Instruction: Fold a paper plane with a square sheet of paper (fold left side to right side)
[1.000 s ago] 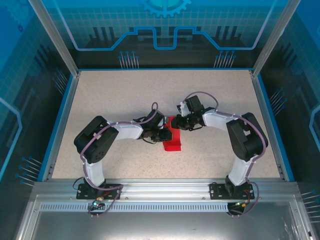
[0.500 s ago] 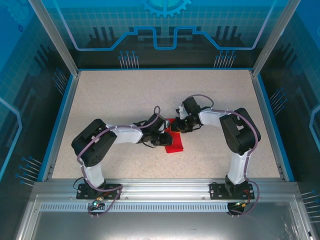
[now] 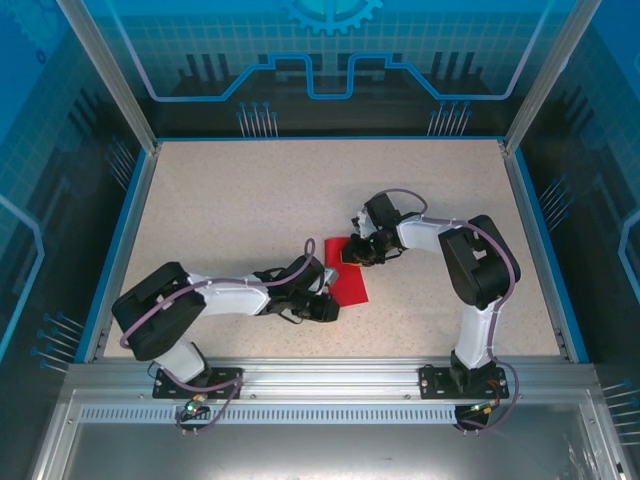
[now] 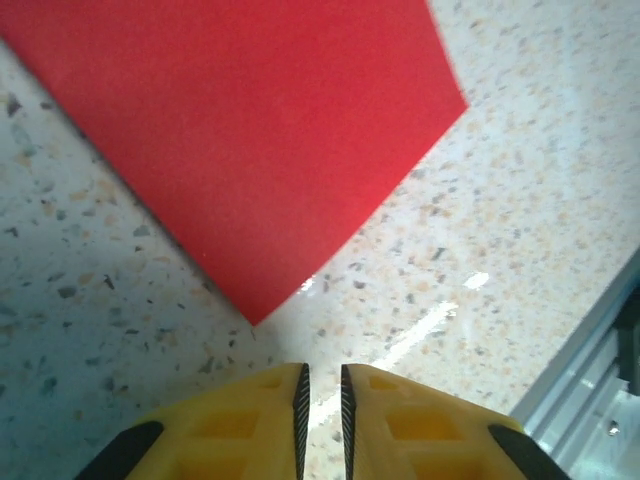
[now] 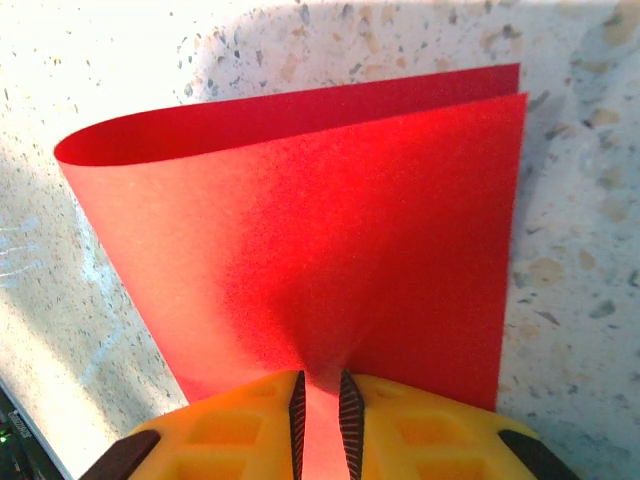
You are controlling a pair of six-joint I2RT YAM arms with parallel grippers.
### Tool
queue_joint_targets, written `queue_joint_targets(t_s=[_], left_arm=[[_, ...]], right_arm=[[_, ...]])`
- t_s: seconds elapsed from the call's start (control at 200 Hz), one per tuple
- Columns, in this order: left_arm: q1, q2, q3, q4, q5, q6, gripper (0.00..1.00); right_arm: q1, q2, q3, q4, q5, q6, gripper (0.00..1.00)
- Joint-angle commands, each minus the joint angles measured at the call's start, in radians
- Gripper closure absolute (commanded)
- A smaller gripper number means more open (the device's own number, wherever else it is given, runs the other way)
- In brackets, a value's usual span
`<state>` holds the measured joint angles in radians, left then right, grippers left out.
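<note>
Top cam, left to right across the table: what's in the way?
left arm → left gripper → paper → right arm. The right gripper sits over the paper's far end, so it is left unordered.

Under my left gripper lay the table, a pale speckled stone-look top. A streak of glare sat just ahead and to the right of that tool. Further right of it ran a grey metal rail. Around my right gripper the same speckled top was washed bright ahead and to its left. From above, a blue rim bordered the top well out from both tools. A slotted aluminium sill lay behind them, and blue see-through panels with a printed gear stood far ahead.
</note>
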<state>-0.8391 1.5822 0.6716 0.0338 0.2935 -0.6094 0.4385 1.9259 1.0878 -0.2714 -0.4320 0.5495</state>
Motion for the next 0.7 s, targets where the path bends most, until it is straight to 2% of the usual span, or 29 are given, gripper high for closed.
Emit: queue_joint_targets(t_s=[0.0,0.135,0.295,0.48,0.695], left_arm=[[0.022,-0.082,0.007,0.004,0.02,-0.026,0.79],[0.095,-0.125,0.021,0.017,0.037,-0.032,0.74],[0.16,-0.028,0.103,0.014,0.066,0.001,0.73],[0.161,0.131,0.202,0.047,0.113,0.006,0.79],[0.134,0.216,0.224,0.047,0.084,0.003,0.79]], right_arm=[[-0.007,0.051,-0.016,-0.053,0.061,0.004,0.78],[-0.007,0.037,-0.032,-0.026,0.043,0.006,0.78],[-0.004,0.032,-0.035,-0.019,0.033,0.002,0.78],[0.001,0.016,-0.043,-0.002,0.019,0.001,0.77],[0.001,-0.01,-0.039,0.021,-0.004,0.01,0.76]])
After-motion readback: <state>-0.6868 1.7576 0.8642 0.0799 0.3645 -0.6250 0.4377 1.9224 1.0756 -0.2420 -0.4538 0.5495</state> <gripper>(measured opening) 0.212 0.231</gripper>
